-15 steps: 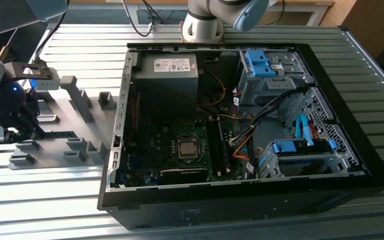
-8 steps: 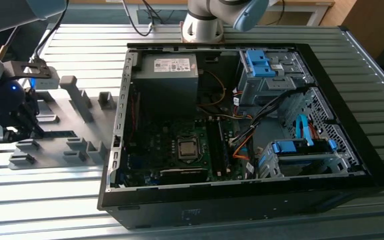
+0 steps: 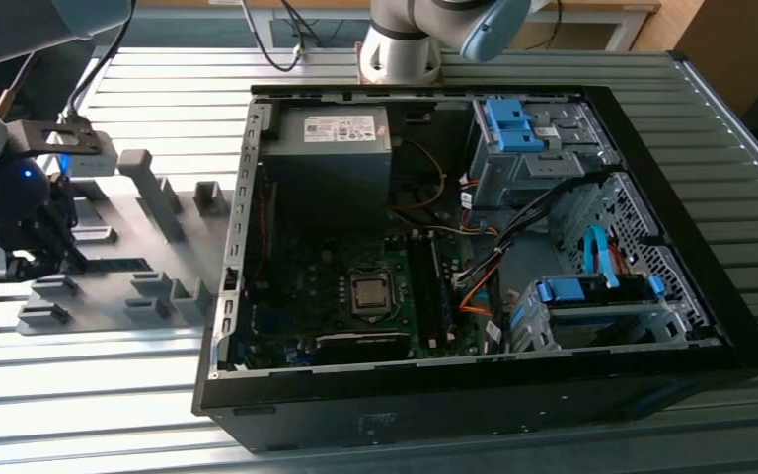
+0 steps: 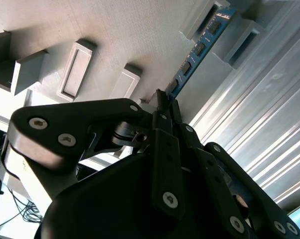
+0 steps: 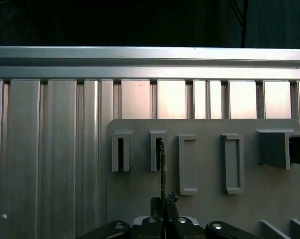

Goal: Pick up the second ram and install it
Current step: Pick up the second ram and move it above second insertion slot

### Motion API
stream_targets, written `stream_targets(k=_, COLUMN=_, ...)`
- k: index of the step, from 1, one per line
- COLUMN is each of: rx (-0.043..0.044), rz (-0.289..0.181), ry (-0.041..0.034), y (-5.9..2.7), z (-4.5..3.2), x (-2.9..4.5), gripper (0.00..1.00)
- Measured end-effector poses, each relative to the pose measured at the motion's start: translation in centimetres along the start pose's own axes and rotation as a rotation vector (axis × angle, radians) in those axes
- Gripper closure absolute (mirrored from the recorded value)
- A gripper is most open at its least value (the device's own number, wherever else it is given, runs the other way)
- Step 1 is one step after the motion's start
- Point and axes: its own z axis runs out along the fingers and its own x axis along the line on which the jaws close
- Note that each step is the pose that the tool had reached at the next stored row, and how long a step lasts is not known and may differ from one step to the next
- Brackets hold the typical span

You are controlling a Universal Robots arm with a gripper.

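My gripper (image 4: 164, 102) is pinched on the near end of the second ram (image 4: 197, 47), which stands on edge, its far end above the grey holder tray (image 4: 115, 30). Light, stiff and fragile, I judge; hold the board edges, not the chips.

My jaws are matte black, with flat linkage bars (image 4: 165, 154) and silver screw heads (image 4: 170, 200). My base (image 3: 399, 54) is silver, joint cap (image 3: 497, 25) blue-grey, wrist has a blue light (image 3: 27, 175) and a black bracket (image 3: 56, 138).
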Motion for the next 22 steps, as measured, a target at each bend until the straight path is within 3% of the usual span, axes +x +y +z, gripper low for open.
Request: stream_targets(k=22, rx=0.0004, rz=0.0, ry=-0.0003, y=0.05, z=-1.62, x=-0.07, gripper=0.86)
